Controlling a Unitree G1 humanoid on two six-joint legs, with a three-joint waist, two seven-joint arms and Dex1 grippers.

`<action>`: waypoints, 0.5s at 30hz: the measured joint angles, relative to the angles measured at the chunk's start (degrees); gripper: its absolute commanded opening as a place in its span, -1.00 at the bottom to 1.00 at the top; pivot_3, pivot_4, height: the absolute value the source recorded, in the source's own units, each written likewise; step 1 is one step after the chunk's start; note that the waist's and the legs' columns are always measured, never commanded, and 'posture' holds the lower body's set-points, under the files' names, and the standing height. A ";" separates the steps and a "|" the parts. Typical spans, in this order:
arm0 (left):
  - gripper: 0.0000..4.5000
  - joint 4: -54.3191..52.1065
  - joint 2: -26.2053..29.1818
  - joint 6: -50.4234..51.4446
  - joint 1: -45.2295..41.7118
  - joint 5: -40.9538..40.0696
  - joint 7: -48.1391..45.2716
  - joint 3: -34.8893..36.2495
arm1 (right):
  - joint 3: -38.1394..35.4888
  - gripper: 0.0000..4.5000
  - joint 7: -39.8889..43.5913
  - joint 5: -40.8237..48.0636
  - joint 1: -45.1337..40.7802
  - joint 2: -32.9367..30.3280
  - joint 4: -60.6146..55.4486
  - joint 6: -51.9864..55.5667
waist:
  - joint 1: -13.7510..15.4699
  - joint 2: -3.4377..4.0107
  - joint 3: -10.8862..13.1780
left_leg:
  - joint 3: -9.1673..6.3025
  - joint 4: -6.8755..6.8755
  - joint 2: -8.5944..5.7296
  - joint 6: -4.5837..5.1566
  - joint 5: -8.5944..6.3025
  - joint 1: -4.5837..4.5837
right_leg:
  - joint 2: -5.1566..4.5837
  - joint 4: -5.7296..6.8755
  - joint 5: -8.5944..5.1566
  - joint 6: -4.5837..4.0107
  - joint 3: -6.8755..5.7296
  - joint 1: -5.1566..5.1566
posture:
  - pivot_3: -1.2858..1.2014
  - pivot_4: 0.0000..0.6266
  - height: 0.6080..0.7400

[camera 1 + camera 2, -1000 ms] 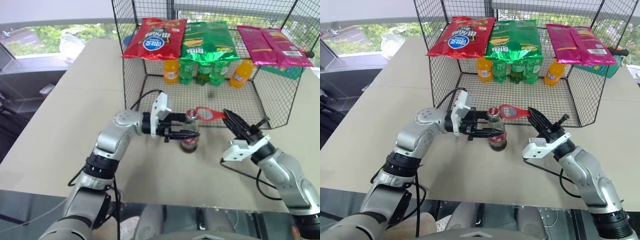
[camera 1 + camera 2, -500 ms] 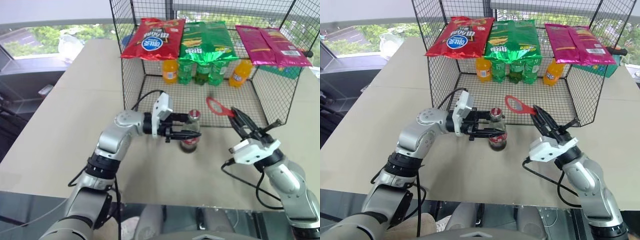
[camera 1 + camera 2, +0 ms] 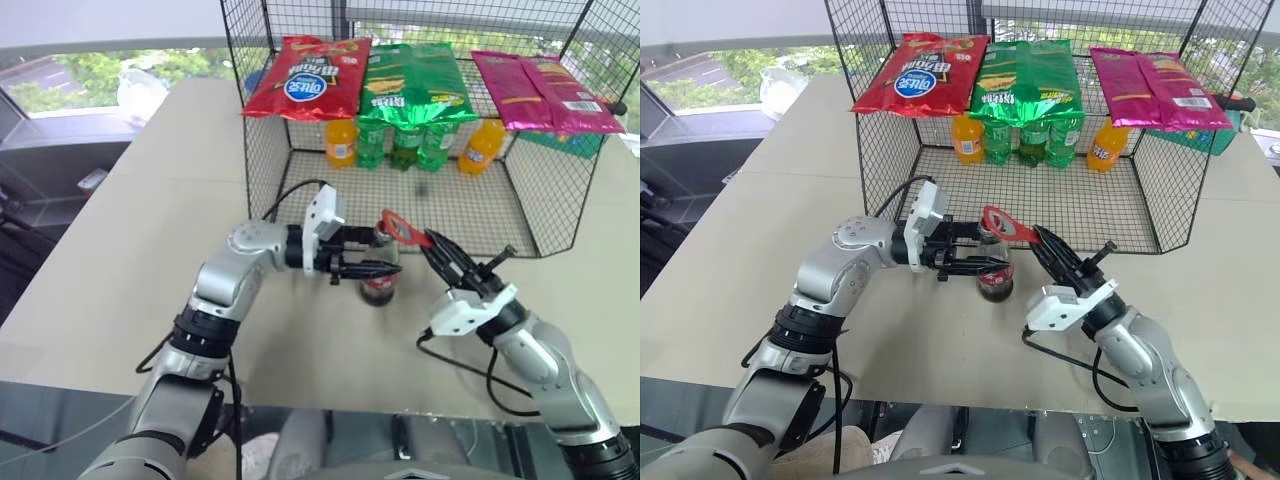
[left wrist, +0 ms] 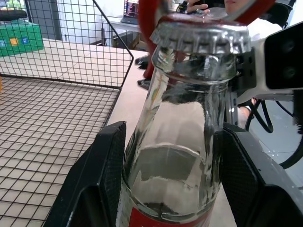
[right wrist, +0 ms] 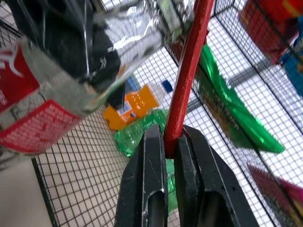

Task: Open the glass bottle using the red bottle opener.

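Left eye view: the glass bottle stands upright on the tan surface, just before the open front of a wire cage, about midway between the surface's left and right edges. Dark cola fills its lower body; the neck is clear. The left tool holds the bottle from the left at the shoulder, one finger on each side. The right tool is closed on the handle of the red bottle opener, whose ring head sits at the bottle's cap; whether ring and cap touch is unclear from here. Inside the cage, at its back, stand two orange soda bottles with green soda bottles between them, their tops hidden by a red snack bag, a green snack bag and a pink snack bag lying on a wire shelf above them.

Right eye view: the same layout; the opener's ring overlaps the cap.

Left wrist view: the crimped silver cap is on the bottle. The red ring arcs behind and over it. The two black fingers flank the clear neck, and the bottle's lower part is cut off by the frame.

Right wrist view: the two fingers pinch the thin red handle between them. The bottle's red label and dark liquid are blurred, and the cap end is hard to make out.
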 measured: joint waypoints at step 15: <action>-0.01 -0.02 0.08 0.08 0.00 -0.01 -0.02 -0.05 | 0.09 -1.00 -5.61 -8.84 -0.26 -3.66 -0.12 -1.57 | -0.03 0.00 -0.01 | 0.00 0.00 0.00 0.00 0.00 0.02 | 0.00 0.00 0.00 0.00 0.01 0.01 | 0.03 -0.52 1.00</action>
